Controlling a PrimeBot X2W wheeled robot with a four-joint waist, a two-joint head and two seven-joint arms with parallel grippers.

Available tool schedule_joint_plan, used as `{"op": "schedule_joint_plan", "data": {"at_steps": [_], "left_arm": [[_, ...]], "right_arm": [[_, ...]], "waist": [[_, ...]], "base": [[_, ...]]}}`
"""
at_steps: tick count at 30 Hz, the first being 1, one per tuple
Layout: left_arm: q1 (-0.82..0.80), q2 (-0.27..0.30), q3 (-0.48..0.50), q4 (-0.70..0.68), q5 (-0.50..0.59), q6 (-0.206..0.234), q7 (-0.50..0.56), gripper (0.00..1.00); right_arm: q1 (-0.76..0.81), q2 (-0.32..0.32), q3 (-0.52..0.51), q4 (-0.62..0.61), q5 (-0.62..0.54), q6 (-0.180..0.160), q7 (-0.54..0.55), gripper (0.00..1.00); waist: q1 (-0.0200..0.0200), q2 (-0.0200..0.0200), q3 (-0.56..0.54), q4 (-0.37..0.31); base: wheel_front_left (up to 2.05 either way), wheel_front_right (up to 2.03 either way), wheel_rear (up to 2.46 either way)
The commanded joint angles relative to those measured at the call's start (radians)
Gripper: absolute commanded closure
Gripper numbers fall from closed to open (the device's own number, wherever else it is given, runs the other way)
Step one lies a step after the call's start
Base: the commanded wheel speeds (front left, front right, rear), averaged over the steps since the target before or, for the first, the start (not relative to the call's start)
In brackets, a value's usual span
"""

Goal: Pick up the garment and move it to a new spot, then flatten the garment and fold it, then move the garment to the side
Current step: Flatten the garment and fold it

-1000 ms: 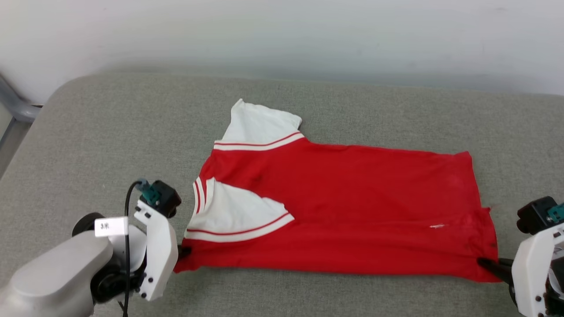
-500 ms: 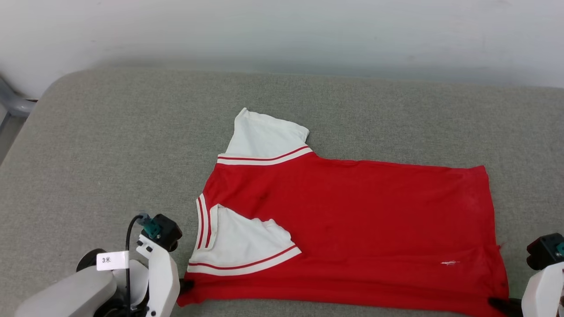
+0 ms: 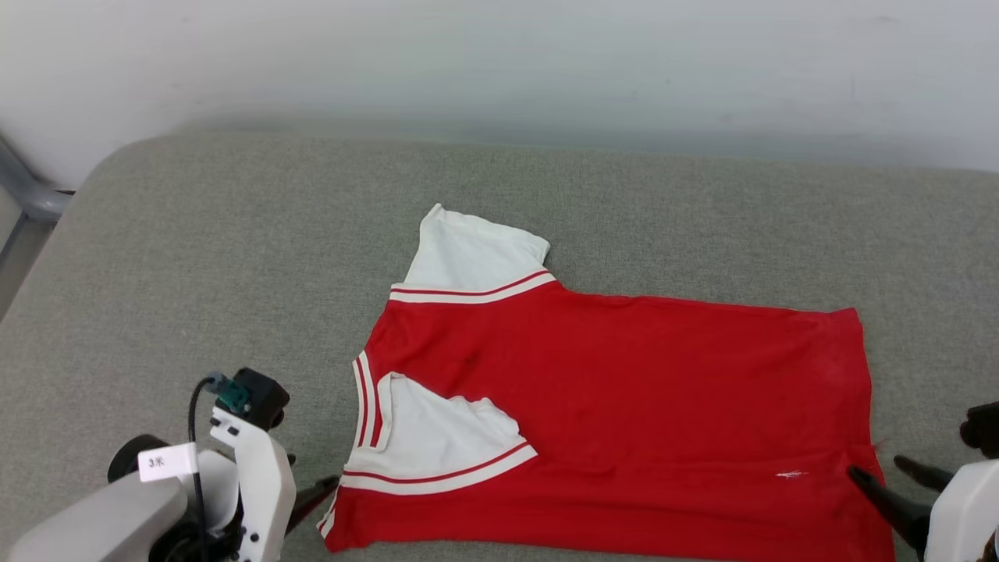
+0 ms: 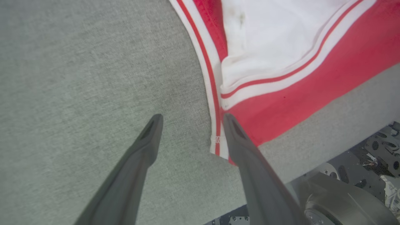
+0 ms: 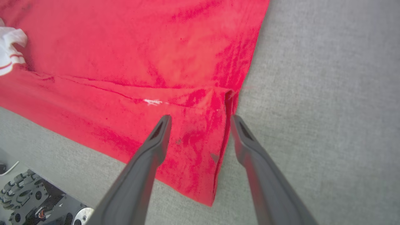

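The garment (image 3: 624, 375), a red T-shirt with white sleeves, lies spread on the grey padded table (image 3: 234, 257), collar to the left and hem to the right. Its near edge is folded over the body, with one white sleeve (image 3: 437, 437) tucked inward and the other sleeve (image 3: 476, 254) flat at the back. My left gripper (image 3: 312, 499) is open beside the striped collar corner (image 4: 217, 140), its jaws over bare table (image 4: 78, 78). Over the garment's (image 5: 140, 53) near hem corner, my right gripper (image 3: 878, 467) stands open, one finger (image 5: 156, 140) above red cloth, the other beside the hem.
A pale wall (image 3: 499, 62) runs behind the table's far edge. A grey metal tube (image 3: 27, 191) stands at the far left. The table's near edge and my wheeled base (image 4: 343, 200) show below the cloth in the wrist views.
Both grippers have opened and let go of the garment's near corners, which now lie on the table. The left gripper drew back a little to the left. The head camera shifted.
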Motion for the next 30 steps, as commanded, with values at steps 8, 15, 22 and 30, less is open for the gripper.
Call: {"op": "schedule_joint_plan", "data": {"at_steps": [8, 15, 22, 30], "left_arm": [[-0.106, 0.042, 0.082, -0.067, 0.048, 0.031, -0.092, 0.00], [-0.229, 0.025, 0.134, -0.027, 0.078, 0.029, -0.109, 0.00], [-0.401, -0.004, 0.153, 0.040, 0.060, -0.003, 0.028, 0.00], [-0.602, -0.044, 0.164, 0.141, -0.020, -0.009, 0.318, 0.00]], "right_arm": [[-0.036, 0.125, -0.135, -0.076, -0.175, -0.001, -0.302, 0.00], [-0.058, 0.246, -0.187, -0.155, -0.349, -0.001, -0.478, 0.00], [-0.067, 0.330, -0.177, -0.233, -0.455, -0.001, -0.529, 0.00], [-0.112, 0.378, -0.160, -0.276, -0.498, -0.001, -0.535, 0.00]], "waist": [[0.0000, 0.0000, -0.023, -0.021], [0.0000, 0.0000, 0.030, -0.077], [0.0000, 0.0000, 0.155, -0.144], [0.0000, 0.0000, 0.316, -0.209]], "base": [[0.00, 0.00, 0.00], [0.00, 0.00, 0.00], [0.00, 0.00, 0.00], [0.00, 0.00, 0.00]]}}
